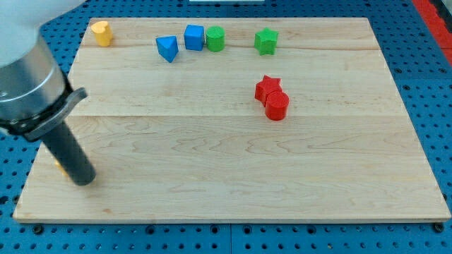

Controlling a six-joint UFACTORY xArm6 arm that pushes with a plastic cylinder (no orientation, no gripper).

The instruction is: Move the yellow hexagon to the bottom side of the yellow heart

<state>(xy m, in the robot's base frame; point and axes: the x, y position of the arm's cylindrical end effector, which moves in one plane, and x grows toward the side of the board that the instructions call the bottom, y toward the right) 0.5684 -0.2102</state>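
The yellow heart (102,32) lies at the board's top left corner. Only a small yellow sliver (59,168) shows at the left edge of my rod, near the board's lower left; it looks like the yellow hexagon, mostly hidden behind the rod. My tip (84,179) rests on the board at the lower left, just right of and below that sliver, far below the heart.
A blue triangle (167,48), a blue cube (194,37) and a green cylinder (215,39) sit in a row along the top. A green star (266,41) is to their right. A red star (268,88) touches a red cylinder (277,106) right of centre.
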